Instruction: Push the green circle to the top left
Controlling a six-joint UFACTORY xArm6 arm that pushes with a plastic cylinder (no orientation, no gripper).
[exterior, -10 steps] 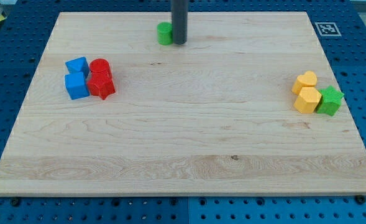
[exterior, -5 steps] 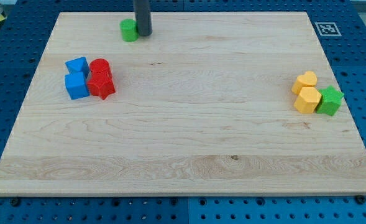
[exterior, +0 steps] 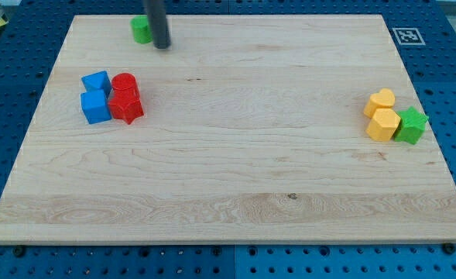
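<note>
Since there's no claw here, just a rod, my tip (exterior: pixel 162 46) touches the green circle's (exterior: pixel 141 29) right side near the board's (exterior: pixel 235 155) top-left; block looks light, rigid, probably slides easily; push its right face, centred, or it'll roll off

Green circle (exterior: pixel 141 29), dark rod, blue cube (exterior: pixel 95 107).

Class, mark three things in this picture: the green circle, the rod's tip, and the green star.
green circle (exterior: pixel 140 29), camera view, on its visible left half.
my tip (exterior: pixel 162 46), camera view, the rod's very end, just right of the green circle.
green star (exterior: pixel 411 125), camera view, on its top face.
</note>
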